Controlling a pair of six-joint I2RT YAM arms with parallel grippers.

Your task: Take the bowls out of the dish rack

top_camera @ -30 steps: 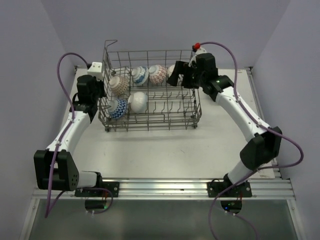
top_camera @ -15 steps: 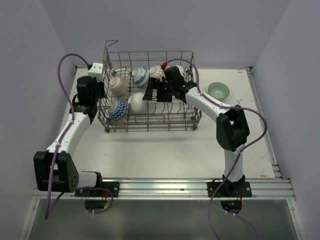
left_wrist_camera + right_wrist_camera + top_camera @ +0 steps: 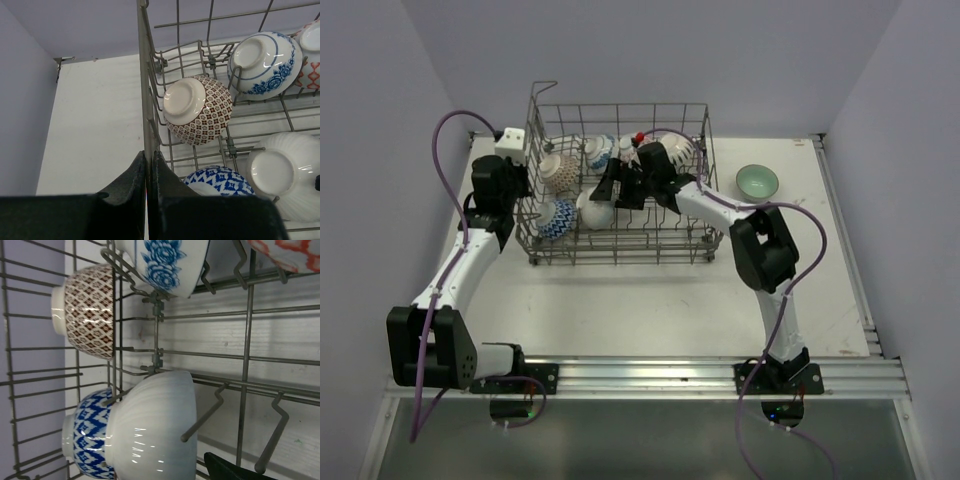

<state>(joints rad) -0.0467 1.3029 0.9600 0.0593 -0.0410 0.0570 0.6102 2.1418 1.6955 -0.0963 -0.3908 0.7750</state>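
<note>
The wire dish rack (image 3: 620, 258) holds several bowls on edge. The brown-patterned bowl (image 3: 200, 107), the blue floral bowl (image 3: 262, 62) and the red-patterned bowl (image 3: 312, 55) stand at the back. In front are the blue-and-white bowl (image 3: 557, 217) and the white ribbed bowl (image 3: 595, 210). My left gripper (image 3: 148, 156) is shut on the top wire of the rack's left wall. My right gripper (image 3: 607, 187) is open inside the rack, right beside the white ribbed bowl (image 3: 155, 430). Only one of its fingertips (image 3: 230, 471) shows, just past that bowl's rim.
A pale green bowl (image 3: 757, 181) sits upright on the table right of the rack. Another pale bowl (image 3: 677, 150) leans at the rack's back right, behind my right arm. Upright tines (image 3: 272, 440) and cross wires surround my right gripper. Walls close in on three sides.
My right arm swung left from the rack's right end into the rack, down to the white ribbed bowl. The green bowl on the table came into view. The left arm stayed still.
</note>
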